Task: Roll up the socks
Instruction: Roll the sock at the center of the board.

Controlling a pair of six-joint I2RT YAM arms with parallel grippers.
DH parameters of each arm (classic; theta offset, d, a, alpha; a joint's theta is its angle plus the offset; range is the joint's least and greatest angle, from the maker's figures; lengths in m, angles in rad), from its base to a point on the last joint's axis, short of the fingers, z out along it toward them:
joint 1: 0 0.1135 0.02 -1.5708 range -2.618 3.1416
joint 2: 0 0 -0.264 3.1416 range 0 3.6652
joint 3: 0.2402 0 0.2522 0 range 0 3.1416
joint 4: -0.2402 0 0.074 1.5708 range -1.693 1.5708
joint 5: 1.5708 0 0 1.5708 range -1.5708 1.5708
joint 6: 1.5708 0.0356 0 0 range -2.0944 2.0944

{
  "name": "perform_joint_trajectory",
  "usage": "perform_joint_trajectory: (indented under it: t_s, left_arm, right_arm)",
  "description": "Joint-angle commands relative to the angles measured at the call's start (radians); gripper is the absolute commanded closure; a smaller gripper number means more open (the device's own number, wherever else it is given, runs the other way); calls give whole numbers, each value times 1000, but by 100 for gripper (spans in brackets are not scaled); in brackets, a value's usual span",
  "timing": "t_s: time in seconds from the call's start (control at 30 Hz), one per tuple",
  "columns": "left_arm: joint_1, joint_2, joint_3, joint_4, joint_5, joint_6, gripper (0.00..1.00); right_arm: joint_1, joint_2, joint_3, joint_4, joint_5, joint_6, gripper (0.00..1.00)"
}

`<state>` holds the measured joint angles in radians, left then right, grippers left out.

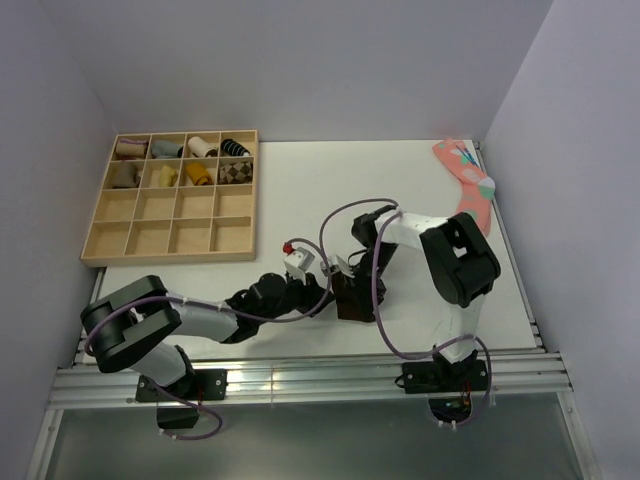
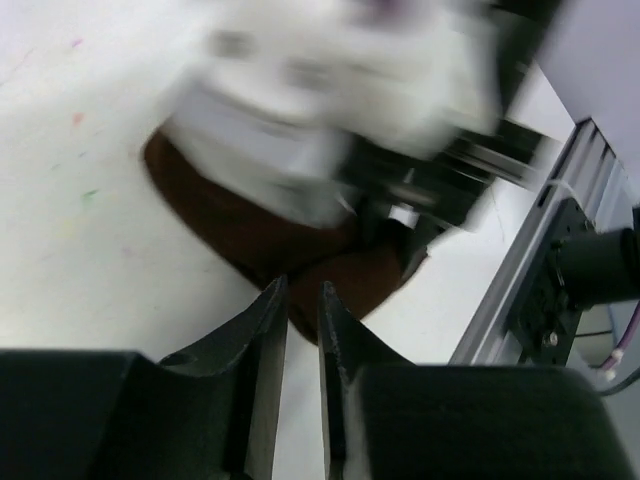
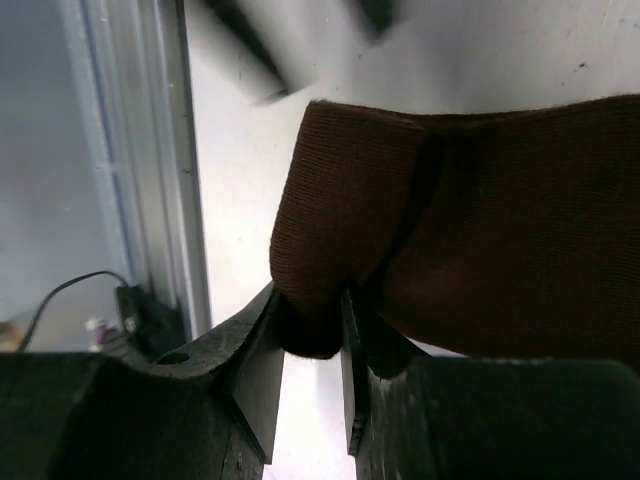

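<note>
The dark brown knit sock (image 3: 480, 220) lies on the white table near its front edge, between the two arms, and also shows in the left wrist view (image 2: 250, 225). My right gripper (image 3: 312, 300) is shut on a folded edge of the sock, and brown cloth fills the gap between its jaws. My left gripper (image 2: 298, 290) has its jaws a narrow gap apart, with the tips at the sock's rounded end and brown cloth beyond them. In the top view both grippers meet at the sock (image 1: 352, 298), which the arms mostly hide. Its striped cuff is out of sight.
A wooden compartment tray (image 1: 172, 238) stands at the back left with small sock bundles in its far rows. A pink dotted sock (image 1: 468, 180) lies at the back right. The aluminium rail (image 1: 300, 378) runs along the table's front edge, close to the grippers.
</note>
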<state>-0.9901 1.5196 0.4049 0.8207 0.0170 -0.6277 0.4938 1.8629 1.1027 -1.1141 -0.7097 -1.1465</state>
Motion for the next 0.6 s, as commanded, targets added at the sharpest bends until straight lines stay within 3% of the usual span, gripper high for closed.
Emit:
perform_joint_trajectory:
  t_s: [0.0,0.27,0.57]
  left_arm:
    - [-62,-47,-3,95,-144,154,73]
    - [-217,25,66,21,-296,342,69]
    - [-308,165,155,8,-321,430,65]
  right_arm:
    - [-17,74,66,-162,1,-35,74]
    - [-40,223,197,-279,4,-35,73]
    - [-47,301,249,-325,15,7,72]
